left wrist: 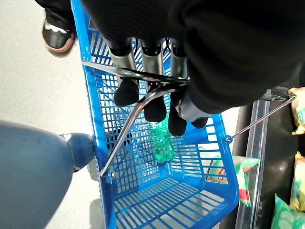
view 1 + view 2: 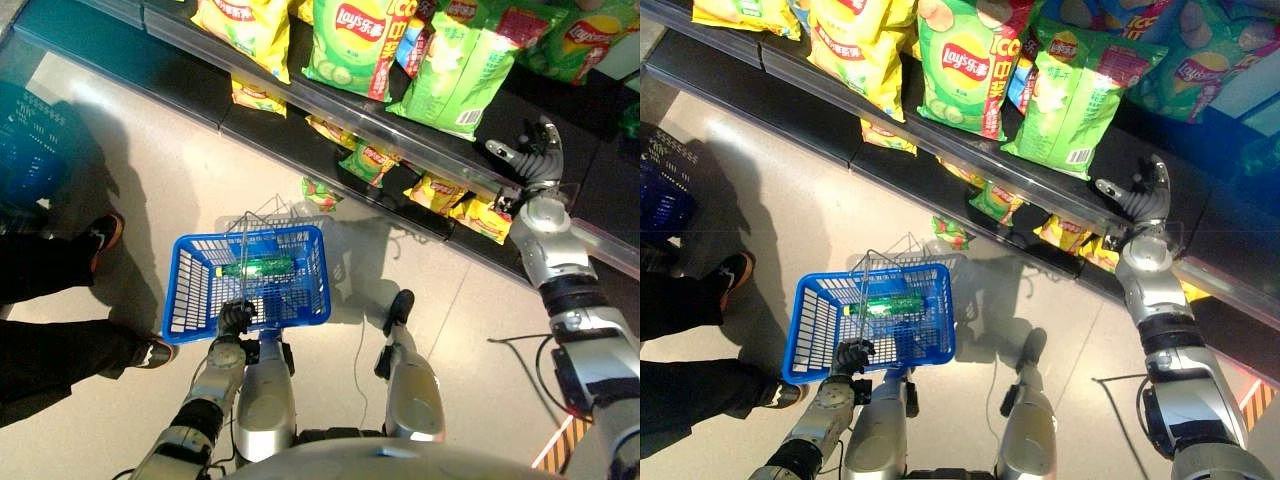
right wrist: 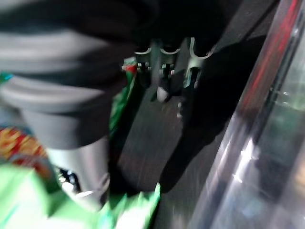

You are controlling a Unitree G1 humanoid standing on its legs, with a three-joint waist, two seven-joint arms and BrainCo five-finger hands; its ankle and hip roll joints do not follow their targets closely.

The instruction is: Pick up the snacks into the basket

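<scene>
Low in the head views, closest of all: left hand (image 2: 236, 318) clenched round the wire handle (image 1: 143, 76) of the blue basket (image 2: 190, 290), carried just above the floor. Inside, one green bottle (image 2: 252, 267) lying on its side.

Across the top, the long dark shelf (image 2: 120, 60), largest thing in sight, hung and stacked with chip bags: a big green bag (image 2: 345, 45) on the upper tier beside a light green bag (image 2: 1075, 105), with smaller yellow packs (image 2: 455, 200) along the lower tier's front edge. One small green pack (image 2: 318, 192) down on the floor below the shelf edge.

Right hand (image 2: 1140, 195) raised at the upper tier's clear front rail, fingers spread and holding nothing, near the light green bag's lower corner.

Likely handling: air-filled, very light, crinkly and slick, contents easily crushed; best taken by the sealed top edge or across the flat faces with a soft squeeze.

Left wrist view alone confirms the curled grip on the handle; head views alone give the shelf layout; a person's shoes (image 2: 105, 232) show beside the basket.
</scene>
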